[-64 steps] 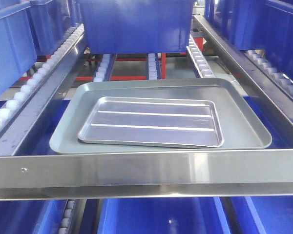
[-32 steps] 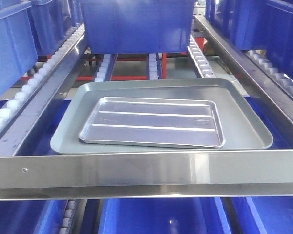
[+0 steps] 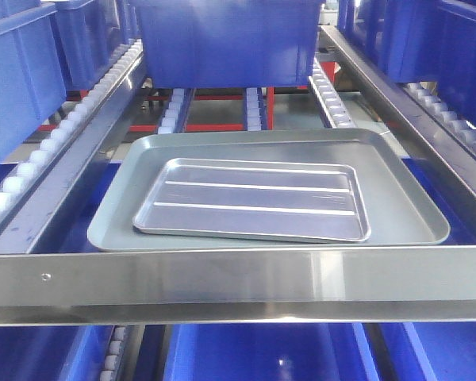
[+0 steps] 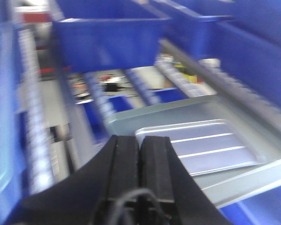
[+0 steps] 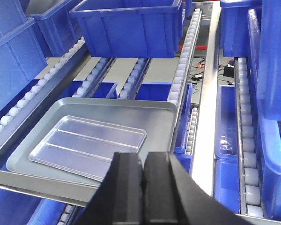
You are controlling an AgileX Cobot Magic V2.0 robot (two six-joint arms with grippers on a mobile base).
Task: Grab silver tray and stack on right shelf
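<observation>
The silver tray (image 3: 252,198) lies flat inside a larger dull grey tray (image 3: 401,210) on the right shelf, just behind its brushed-steel front bar (image 3: 238,282). My left gripper (image 4: 140,140) is shut and empty; it hangs in front of the shelf, well back from the silver tray (image 4: 201,147), out to its left. That view is blurred. My right gripper (image 5: 143,157) is also shut and empty. It is in front of the shelf, to the right of the silver tray (image 5: 86,143). Neither gripper shows in the front view.
A blue bin (image 3: 222,36) stands at the back of the shelf. White roller tracks (image 3: 63,131) run along both sides. More blue bins (image 3: 262,353) sit on the level below. A neighbouring roller rack (image 5: 248,140) with a blue bin (image 5: 276,56) lies to the right.
The front view has shifted slightly, so the trays and front bar sit a little further right in the picture. The silver tray keeps its place on the grey tray.
</observation>
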